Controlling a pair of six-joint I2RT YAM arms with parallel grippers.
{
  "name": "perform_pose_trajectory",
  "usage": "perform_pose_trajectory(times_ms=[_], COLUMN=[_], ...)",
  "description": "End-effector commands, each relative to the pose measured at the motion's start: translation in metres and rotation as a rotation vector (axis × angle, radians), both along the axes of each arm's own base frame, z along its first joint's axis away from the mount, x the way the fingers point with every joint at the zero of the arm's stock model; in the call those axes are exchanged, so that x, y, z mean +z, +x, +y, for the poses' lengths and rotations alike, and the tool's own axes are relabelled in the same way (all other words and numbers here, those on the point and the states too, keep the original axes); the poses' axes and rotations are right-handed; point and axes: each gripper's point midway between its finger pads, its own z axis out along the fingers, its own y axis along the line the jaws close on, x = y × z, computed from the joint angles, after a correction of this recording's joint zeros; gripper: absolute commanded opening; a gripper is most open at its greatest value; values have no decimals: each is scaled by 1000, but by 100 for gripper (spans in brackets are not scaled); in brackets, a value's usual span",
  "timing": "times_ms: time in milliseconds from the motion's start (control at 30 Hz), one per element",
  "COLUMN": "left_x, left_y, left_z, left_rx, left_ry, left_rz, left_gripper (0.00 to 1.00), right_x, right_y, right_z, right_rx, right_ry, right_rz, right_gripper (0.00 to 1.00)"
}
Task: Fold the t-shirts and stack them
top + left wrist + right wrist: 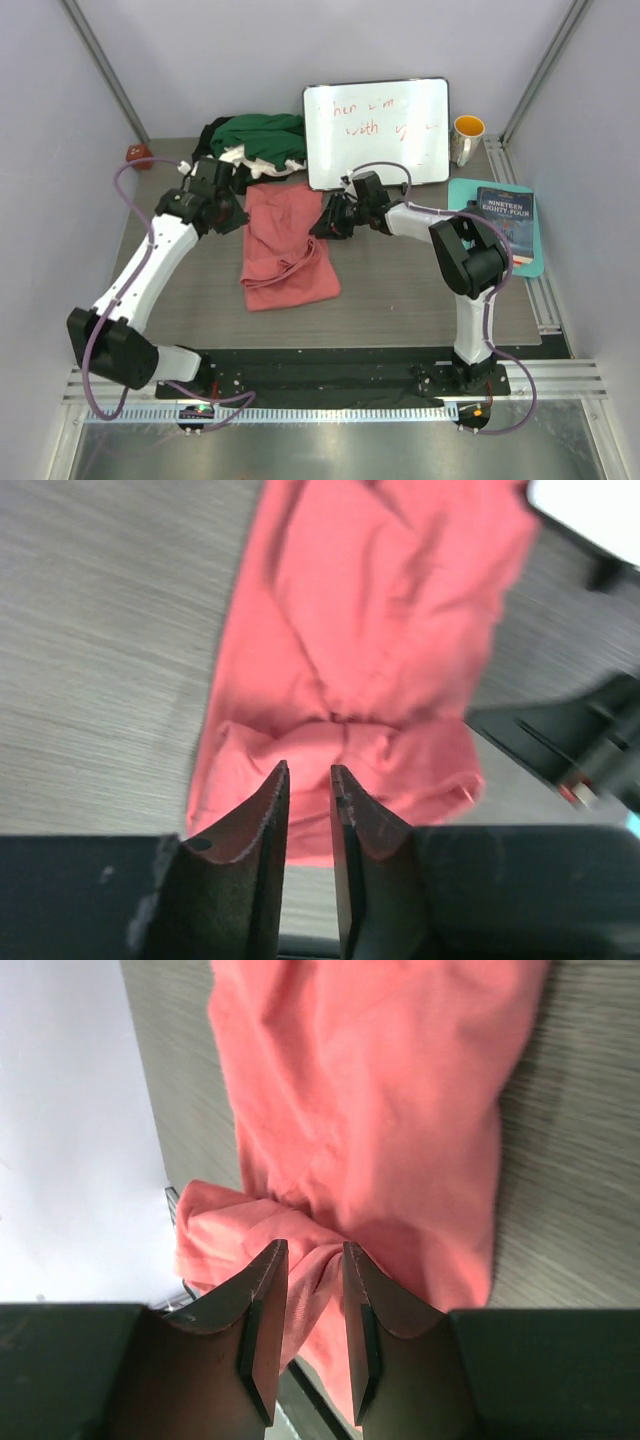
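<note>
The pink shirt [290, 245] is lying mid-counter [400, 290], its long axis running from the whiteboard [380, 130] towards the arm bases, with the near end crumpled. The other shirts [255, 140] are sitting in a heap at the far left, just beyond the left claw.

Only the right claw is at the cloth, midway along. The left claw [238, 220] is hovering above the shirt's left edge and the right claw [320, 228] is at its right edge, so the right arm is nearer. Any pull towards the bases would be running along that long axis.

The top view is giving the layout but hiding the fingertips. The left wrist view is showing the left claw [308, 770] nearly together, with the cloth [380, 600] well below the tips. The right wrist view is showing the right claw [308, 1248] pinching a raised fold, with pink [380, 1090] filling the gap between the fingers.
</note>
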Motion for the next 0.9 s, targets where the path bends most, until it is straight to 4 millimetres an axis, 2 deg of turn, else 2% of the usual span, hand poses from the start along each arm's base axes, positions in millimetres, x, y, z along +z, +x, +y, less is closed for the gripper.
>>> perform_pose_trajectory(times_ms=[0, 67, 167, 367, 467, 600, 733, 867], left_x=[-10, -26, -37, -38, -40, -43, -60, -67], left_y=[-15, -25, -42, -72, -89, -102, -113, -125], left_z=[-21, -26, -47, -74, -79, -81, -85, -99], left_rx=[-168, -217, -299, -422, -464, -482, -519, -572], left_ry=[-41, -30, -4, 46, 81, 69, 68, 101], left_rz=[52, 106, 134, 129, 131, 136, 181, 197], left_gripper=[21, 20, 23, 27, 27, 29, 29, 29], right_x=[-4, -5, -7, -13, -17, -22, -25, -27], right_y=[13, 15, 16, 20, 22, 22, 22, 22], right_z=[3, 4, 4, 4, 5, 5, 5, 5], right_rx=[-46, -48, -51, -62, -64, -64, -62, -65], right_ry=[7, 11, 7, -1, -3, -8, -11, -13], right_rz=[29, 32, 30, 39, 47, 55, 59, 62], right_gripper=[34, 34, 34, 34, 34, 34, 34, 34])
